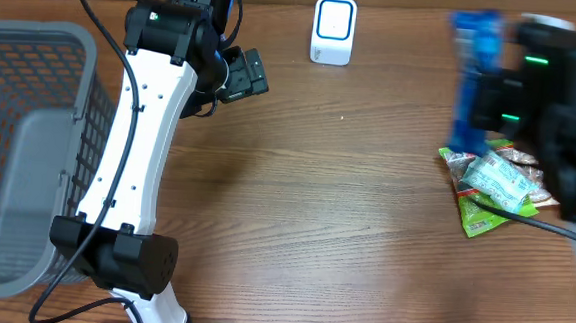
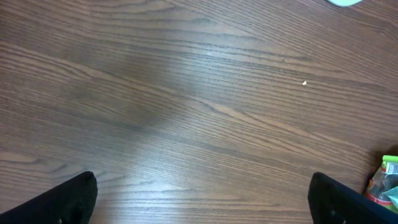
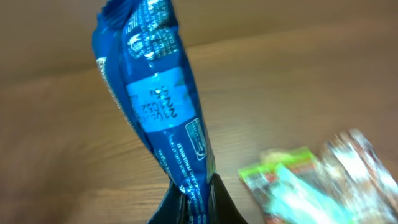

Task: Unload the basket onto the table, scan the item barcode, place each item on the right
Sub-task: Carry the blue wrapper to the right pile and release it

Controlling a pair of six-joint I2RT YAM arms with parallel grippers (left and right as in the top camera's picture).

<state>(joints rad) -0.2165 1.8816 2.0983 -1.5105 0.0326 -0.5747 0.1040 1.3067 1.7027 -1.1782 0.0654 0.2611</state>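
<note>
1. The right gripper (image 3: 194,208) is pinching a blue packet (image 3: 155,106) near its middle, its jaws nearly together on it; the packet is rising upright from the fingers, over the table (image 1: 315,213).
2. In the overhead view the packet is showing blurred, right of the white scanner (image 1: 333,30) and well apart from it; a snack pile (image 1: 497,184) is lying near it.
3. The left gripper (image 1: 243,76) is gaping wide, holding nothing; it is hovering over wood left of the scanner.
4. A grey basket (image 1: 28,156) is sitting at the left edge.
</note>
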